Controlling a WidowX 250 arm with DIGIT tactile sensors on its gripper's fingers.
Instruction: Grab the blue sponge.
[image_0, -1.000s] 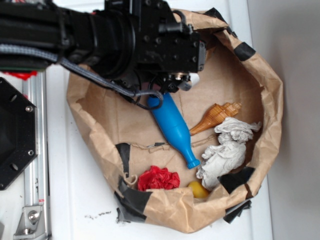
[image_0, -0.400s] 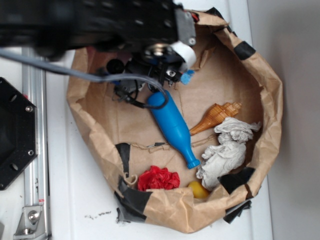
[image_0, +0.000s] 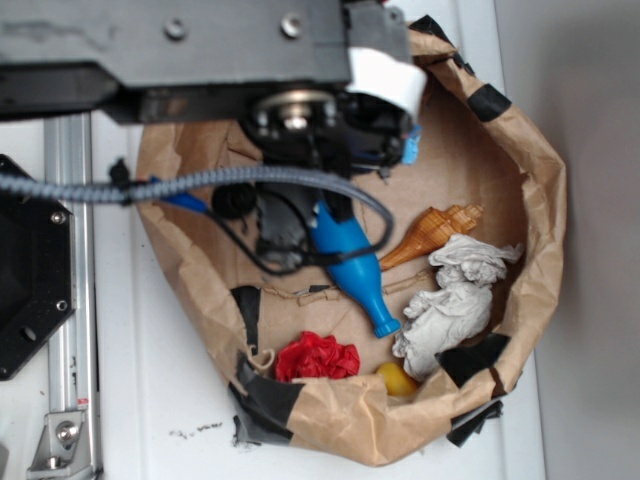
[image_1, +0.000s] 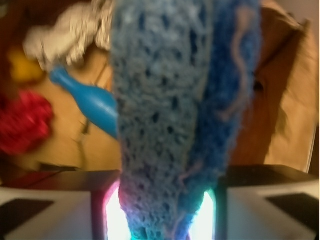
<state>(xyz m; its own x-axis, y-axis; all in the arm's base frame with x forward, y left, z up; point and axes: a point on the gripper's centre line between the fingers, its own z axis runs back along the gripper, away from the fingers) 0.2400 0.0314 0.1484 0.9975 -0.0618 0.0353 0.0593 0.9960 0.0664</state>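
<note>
Since the wrist view shows the blue sponge (image_1: 175, 125) pinched on edge between both jaws, the gripper (image_1: 162, 215) is clenched on it, above the paper bag (image_0: 540, 230); the blue bottle (image_0: 350, 265) lies inside, untouched.

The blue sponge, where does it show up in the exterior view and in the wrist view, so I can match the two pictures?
Exterior: only a small blue edge of the blue sponge peeks out right of the end effector, above the paper bag.
Wrist: the blue sponge fills the centre, pinched between the end effector's fingers.
Shared landmark: the blue bottle, lower centre in the exterior view, left of the sponge in the wrist view.
</note>
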